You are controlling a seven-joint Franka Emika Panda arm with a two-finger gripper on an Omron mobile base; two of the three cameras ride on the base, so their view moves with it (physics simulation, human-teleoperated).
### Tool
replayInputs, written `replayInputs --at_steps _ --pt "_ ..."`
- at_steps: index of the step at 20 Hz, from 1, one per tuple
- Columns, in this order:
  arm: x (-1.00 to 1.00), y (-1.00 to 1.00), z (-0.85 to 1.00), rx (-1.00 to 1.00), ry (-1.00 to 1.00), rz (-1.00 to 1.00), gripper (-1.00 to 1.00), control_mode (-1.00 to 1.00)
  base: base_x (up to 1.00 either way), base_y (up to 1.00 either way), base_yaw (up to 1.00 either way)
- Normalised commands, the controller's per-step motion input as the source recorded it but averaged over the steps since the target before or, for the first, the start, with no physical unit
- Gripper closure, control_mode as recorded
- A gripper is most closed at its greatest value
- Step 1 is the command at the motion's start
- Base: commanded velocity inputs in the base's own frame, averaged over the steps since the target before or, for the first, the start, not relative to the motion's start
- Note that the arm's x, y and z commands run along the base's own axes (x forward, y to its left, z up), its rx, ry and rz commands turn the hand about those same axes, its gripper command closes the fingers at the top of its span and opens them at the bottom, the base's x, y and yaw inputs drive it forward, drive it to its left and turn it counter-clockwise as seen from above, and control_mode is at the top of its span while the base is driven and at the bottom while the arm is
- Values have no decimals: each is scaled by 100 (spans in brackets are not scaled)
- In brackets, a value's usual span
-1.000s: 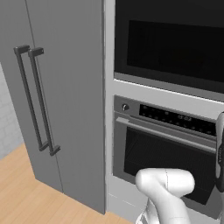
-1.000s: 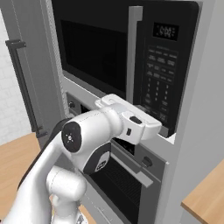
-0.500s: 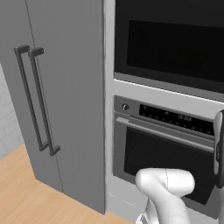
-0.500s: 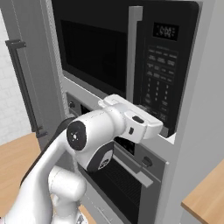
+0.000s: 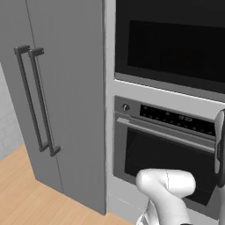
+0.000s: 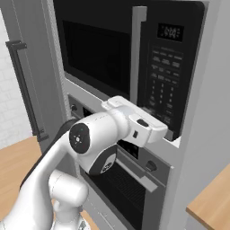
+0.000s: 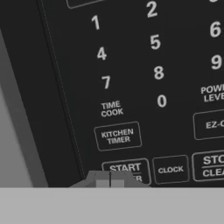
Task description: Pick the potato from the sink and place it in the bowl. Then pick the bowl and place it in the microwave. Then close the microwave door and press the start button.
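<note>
The microwave is built into the wall, and its black door with the dark glass window is shut flush with the front. To the right of the door is the black keypad. My gripper is at the keypad's lower edge. In the hand view its shut fingertips cover the lower part of the START button. The potato and the bowl are hidden, and the sink is out of view.
Below the microwave is the larger oven with a knob and a bar handle. Tall grey cupboard doors with long handles stand to the left. There is a wooden floor below them and a wooden counter corner at the right.
The arm's elbow has crept slightly towards the keypad; the hand stays at the panel's lower edge. The door stays shut.
</note>
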Motion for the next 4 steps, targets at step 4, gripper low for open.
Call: replayInputs --at_steps 4 --pt "33 -38 -1 7 0 13 100 -100 0 0 0"
